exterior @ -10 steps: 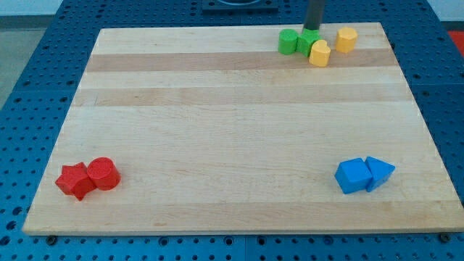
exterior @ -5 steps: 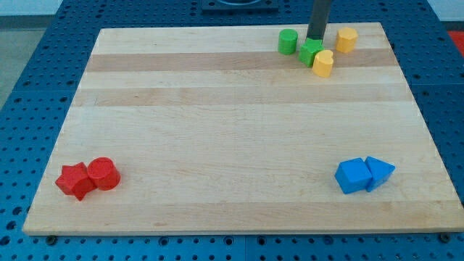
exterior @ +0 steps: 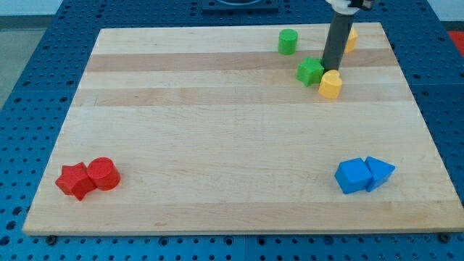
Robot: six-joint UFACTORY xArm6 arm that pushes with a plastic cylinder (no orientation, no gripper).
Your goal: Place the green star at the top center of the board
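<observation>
The green star point(exterior: 310, 71) lies on the wooden board point(exterior: 232, 130) at the upper right, below the top edge. My tip point(exterior: 330, 69) stands just right of the star, touching or nearly touching it, and right above a yellow block point(exterior: 330, 85) that sits at the star's lower right. A green cylinder point(exterior: 288, 41) stands apart, up and to the left of the star near the top edge. A second yellow block point(exterior: 349, 39) is partly hidden behind the rod.
A red star point(exterior: 75, 181) and a red cylinder point(exterior: 103, 174) touch at the bottom left. A blue cube point(exterior: 352, 175) and a blue triangular block point(exterior: 380, 172) touch at the bottom right.
The rod has moved down the view and a little right, pushing the green star and the yellow block away from the top edge. The green cylinder stayed in place.
</observation>
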